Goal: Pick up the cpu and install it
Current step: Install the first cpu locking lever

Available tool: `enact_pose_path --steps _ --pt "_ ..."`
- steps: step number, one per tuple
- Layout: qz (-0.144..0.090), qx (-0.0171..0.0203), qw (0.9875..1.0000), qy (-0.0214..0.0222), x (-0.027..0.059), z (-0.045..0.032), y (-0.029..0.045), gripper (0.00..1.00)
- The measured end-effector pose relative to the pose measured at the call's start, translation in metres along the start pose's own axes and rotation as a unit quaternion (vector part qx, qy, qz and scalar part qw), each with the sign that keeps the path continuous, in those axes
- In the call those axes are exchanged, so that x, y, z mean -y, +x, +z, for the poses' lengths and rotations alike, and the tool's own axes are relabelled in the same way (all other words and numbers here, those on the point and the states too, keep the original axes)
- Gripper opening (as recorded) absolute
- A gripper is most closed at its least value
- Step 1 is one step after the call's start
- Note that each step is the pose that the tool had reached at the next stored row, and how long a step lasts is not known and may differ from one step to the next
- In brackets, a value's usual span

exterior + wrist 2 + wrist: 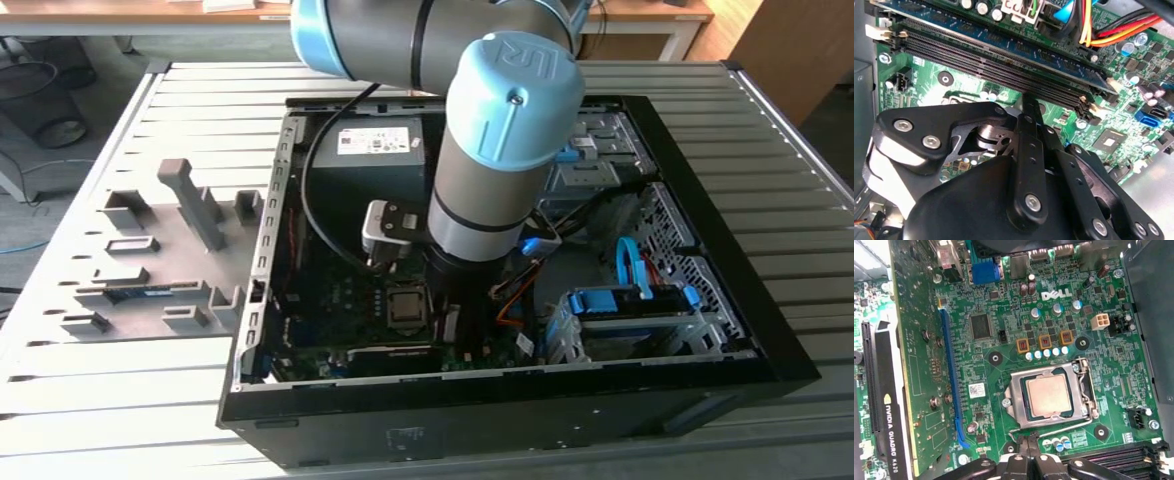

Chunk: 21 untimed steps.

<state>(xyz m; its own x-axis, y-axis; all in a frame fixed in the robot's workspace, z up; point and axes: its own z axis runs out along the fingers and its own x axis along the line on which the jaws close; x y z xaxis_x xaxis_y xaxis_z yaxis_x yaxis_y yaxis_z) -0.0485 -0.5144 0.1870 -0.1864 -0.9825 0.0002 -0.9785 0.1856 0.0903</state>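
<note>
cpu: the small flat square chip with a dull silver-grey metal face (1048,395) sits inside the dark square metal socket frame (1016,402) on the green motherboard (1004,340) — flat and square to the frame, so it looks seated.
gripper: the black linkage gripper (1029,447) hangs just beside the socket, w/ nothing btwn its tips; fully closed.
case: the black open computer case (721,240) lies on its side, board facing up for access.
</note>
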Motion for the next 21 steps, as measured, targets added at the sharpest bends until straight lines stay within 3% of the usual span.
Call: enact_pose_path --steps 7,14,21 --pt "0.0 0.0001 1.0 0.0003 0.0018 0.0004 -0.0004 0.1" --pt "0.0 0.0004 1.0 0.0022 0.0004 -0.0103 -0.0003 0.1" --pt "0.0 0.0004 1.0 0.0026 -0.0024 -0.039 -0.0003 0.1"
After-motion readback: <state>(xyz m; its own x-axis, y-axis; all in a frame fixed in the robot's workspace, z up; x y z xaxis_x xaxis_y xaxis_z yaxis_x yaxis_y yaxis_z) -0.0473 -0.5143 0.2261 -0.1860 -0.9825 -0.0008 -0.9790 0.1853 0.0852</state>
